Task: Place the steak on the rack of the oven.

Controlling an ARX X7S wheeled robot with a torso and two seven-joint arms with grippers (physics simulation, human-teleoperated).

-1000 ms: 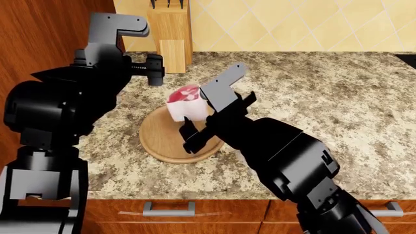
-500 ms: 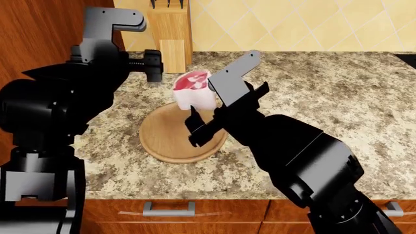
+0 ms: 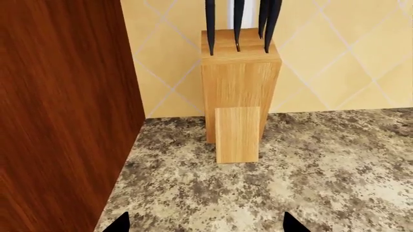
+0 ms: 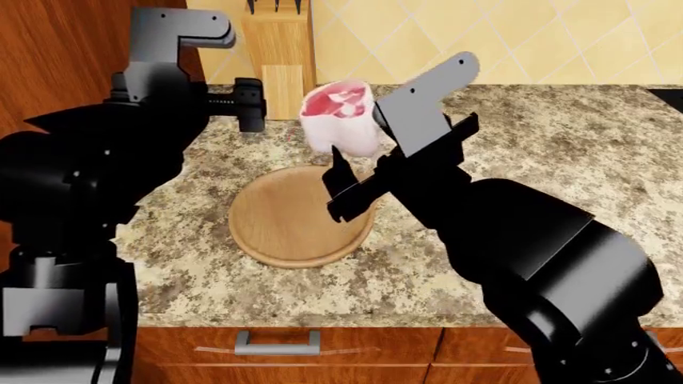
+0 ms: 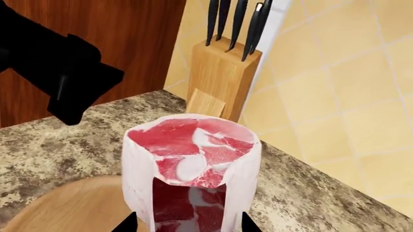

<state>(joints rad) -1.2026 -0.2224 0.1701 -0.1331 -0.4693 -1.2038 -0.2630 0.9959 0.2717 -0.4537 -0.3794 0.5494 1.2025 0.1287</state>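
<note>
Risen since the earlier frames: right gripper with the steak, now well above the wooden board rather than resting on it. Jaws clamped on the steak's pale sides, marbled face up, tips just visible at its base in the right wrist view. Left gripper hanging over the table near the knife block, holding nothing; only two finger tips showing, spread apart. To do the carry well, probably: keep the squeeze firm, hold the meat level, lift clear of the board and the knife block before swinging away, and turn toward the oven, which with its rack lies out of sight in all three views. Counted: one steak, one board, one knife block with four knives, one drawer handle below the table edge.
</note>
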